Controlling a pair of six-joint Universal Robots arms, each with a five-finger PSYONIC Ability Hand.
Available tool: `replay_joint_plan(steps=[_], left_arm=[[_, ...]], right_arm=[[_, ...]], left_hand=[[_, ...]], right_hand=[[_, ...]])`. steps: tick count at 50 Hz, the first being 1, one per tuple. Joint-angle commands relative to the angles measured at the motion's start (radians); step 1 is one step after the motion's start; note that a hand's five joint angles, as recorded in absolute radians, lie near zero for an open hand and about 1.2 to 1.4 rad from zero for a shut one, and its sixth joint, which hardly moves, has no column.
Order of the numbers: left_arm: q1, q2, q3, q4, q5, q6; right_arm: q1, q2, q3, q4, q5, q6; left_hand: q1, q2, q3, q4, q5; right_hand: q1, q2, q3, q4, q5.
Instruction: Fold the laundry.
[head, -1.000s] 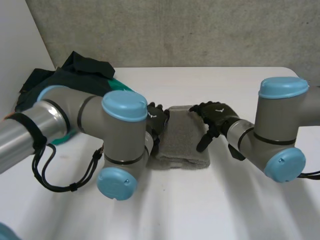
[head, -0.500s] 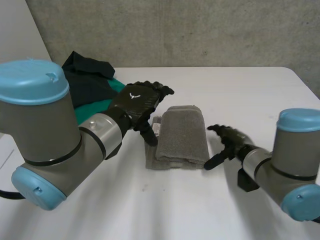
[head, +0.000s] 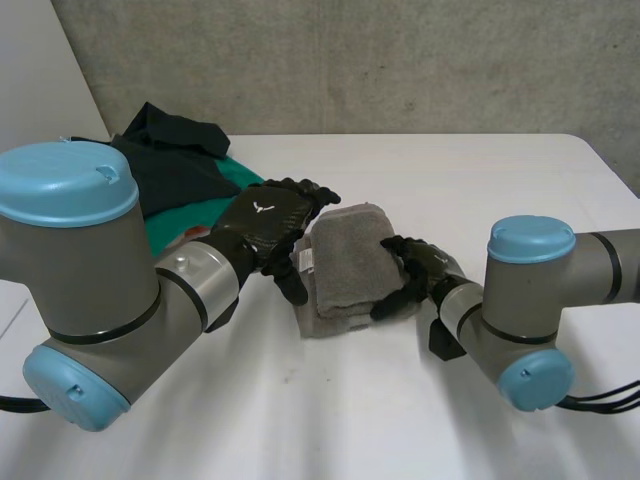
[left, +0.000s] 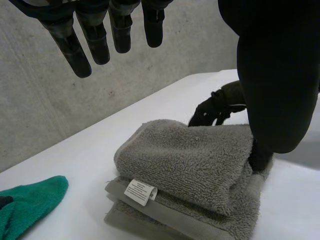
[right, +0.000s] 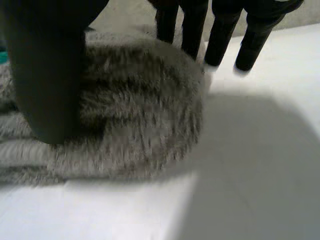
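Note:
A folded grey towel (head: 345, 262) lies in the middle of the white table (head: 500, 180), with a white label (left: 140, 191) on its lower layer. My left hand (head: 265, 218) hovers over the towel's left side, open, fingers (left: 100, 30) straight above the towel and the thumb (left: 272, 90) reaching down to its edge. My right hand (head: 425, 268) is at the towel's right edge, open. In the right wrist view its thumb (right: 45, 75) rests on top of the towel (right: 140, 125) and its fingers (right: 220, 35) reach past the rounded fold towards the table.
A pile of dark clothing (head: 175, 150) with a green cloth (head: 195, 195) lies at the table's back left, just behind my left arm. The green cloth (left: 30, 205) also lies near the towel's labelled end. A grey wall stands behind the table.
My right hand has moved in from the towel's front right corner onto its right edge, its fingers slightly more curled. The towel now looks narrower and bulkier. The left hand has risen.

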Motion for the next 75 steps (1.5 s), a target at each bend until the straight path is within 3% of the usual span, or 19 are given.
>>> replay_joint_plan(steps=[1,12,20,30,38,46,62,63,64,65,70,75], left_arm=[[0.0,-0.001,-0.001,0.0,0.001,0.0],[0.0,-0.006,0.017,0.015,0.001,0.001],[-0.015,-0.012,0.091,0.019,0.0,0.003],[-0.066,-0.074,0.209,0.011,-0.004,0.003],[-0.114,-0.103,0.255,0.008,-0.005,0.003],[-0.172,-0.104,0.272,0.011,-0.002,0.003],[-0.197,-0.106,0.272,0.008,-0.005,0.0],[-0.197,-0.106,0.271,0.008,-0.005,0.0],[-0.198,-0.106,0.271,0.008,-0.005,0.0],[-0.198,-0.104,0.266,0.008,-0.005,0.0],[-0.204,-0.095,0.257,0.006,-0.004,0.0],[-0.215,-0.092,0.244,0.005,-0.004,-0.002]], right_arm=[[0.009,0.04,-0.072,-0.006,-0.004,-0.006],[-0.006,0.094,-0.188,-0.023,-0.004,-0.126],[-0.159,0.166,-0.335,-0.054,0.006,-0.156],[-0.36,0.373,-0.74,-0.015,0.09,-0.193],[-0.512,0.566,-1.108,0.14,0.093,-0.233],[-0.607,0.583,-1.149,0.149,0.023,-0.287],[-0.681,0.591,-1.164,0.21,-0.099,-0.319],[-0.681,0.591,-1.153,0.238,-0.112,-0.325],[-0.681,0.589,-1.147,0.252,-0.117,-0.33],[-0.681,0.588,-1.139,0.264,-0.125,-0.339],[-0.681,0.56,-1.072,0.316,-0.172,-0.467],[-0.687,0.428,-0.865,0.313,-0.206,-0.704]], left_hand=[[0.02,0.001,-0.006,0.004,-0.016],[0.02,0.001,-0.006,0.004,-0.016],[0.02,0.001,-0.006,0.004,-0.016],[0.023,0.004,-0.003,0.007,-0.013],[0.026,0.007,0.0,0.01,-0.01],[0.026,0.007,0.0,0.01,-0.011],[0.029,0.01,0.003,0.013,-0.008],[0.026,0.007,0.0,0.01,-0.01],[0.026,0.007,0.0,0.01,-0.01],[0.026,0.007,0.0,0.01,-0.01],[0.023,0.004,-0.003,0.007,-0.013],[0.023,0.004,-0.003,0.007,-0.013]], right_hand=[[1.023,1.015,1.012,1.013,1.007],[1.026,1.018,1.015,1.016,1.011],[1.026,1.018,1.015,1.016,1.011],[1.026,1.018,1.015,1.016,1.011],[1.026,1.018,1.015,1.016,1.011],[1.026,1.018,1.015,1.016,1.011],[1.026,1.018,1.015,1.016,1.011],[0.341,0.334,0.33,0.331,0.326],[-0.093,-0.101,-0.104,-0.103,-0.108],[-0.196,-0.203,-0.207,-0.206,-0.211],[-0.196,-0.203,-0.207,-0.206,-0.211],[-0.196,-0.203,-0.207,-0.206,-0.211]])
